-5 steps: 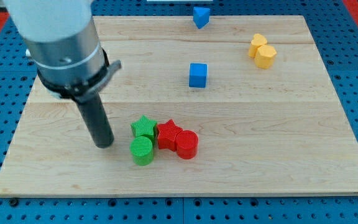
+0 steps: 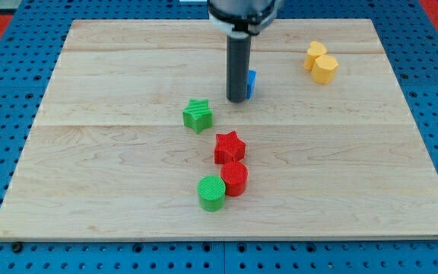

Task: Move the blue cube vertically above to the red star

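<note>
The blue cube (image 2: 251, 81) sits on the wooden board (image 2: 90, 152), mostly hidden behind my rod; only its right side shows. My tip (image 2: 237, 99) rests on the board right against the cube's left front side. The red star (image 2: 230, 147) lies lower, near the board's middle, a little to the left of and well below my tip.
A green star (image 2: 198, 115) lies to the left of my tip. A red cylinder (image 2: 234, 178) and a green cylinder (image 2: 212, 192) lie below the red star. Two yellow blocks (image 2: 321, 62) sit at the upper right.
The rod has moved from the board's left to the upper middle, next to the blue cube. The green star, red star and both cylinders now lie in different places. The blue block at the top edge no longer shows.
</note>
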